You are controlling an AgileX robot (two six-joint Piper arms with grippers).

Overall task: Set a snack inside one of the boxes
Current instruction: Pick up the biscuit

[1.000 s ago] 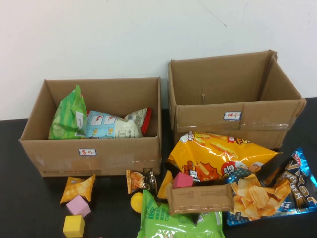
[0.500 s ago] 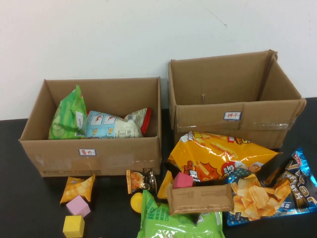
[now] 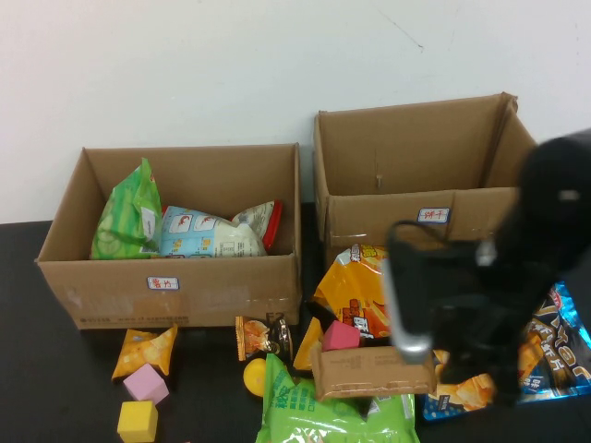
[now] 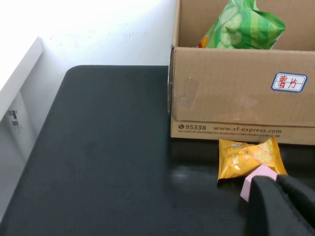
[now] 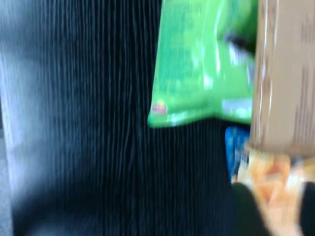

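Two open cardboard boxes stand at the back: the left box [image 3: 175, 286] holds several snack bags, the right box [image 3: 434, 221] shows nothing inside. Loose snacks lie in front: an orange chip bag [image 3: 355, 286], a blue chip bag [image 3: 559, 355], a green bag [image 3: 314, 411] and a flat brown carton [image 3: 369, 369]. My right gripper [image 3: 494, 374] hangs over the blue chip bag, open, with the bag's orange chips [image 5: 275, 172] between its fingers. My left gripper [image 4: 280, 184] is shut and empty, well above the table, facing a pink cube [image 4: 258, 174] and a small orange packet [image 4: 248, 157].
A small orange packet [image 3: 143, 349], pink cube [image 3: 146, 382], yellow cube [image 3: 137, 421], dark candy packet [image 3: 261, 337], yellow disc [image 3: 254, 376] and second pink cube [image 3: 340, 335] lie before the left box. The left box's front wall [image 4: 236, 88] is near my left gripper.
My right arm has come into the high view from the right and now hangs over the blue chip bag and the brown carton. The snacks and boxes have not moved.
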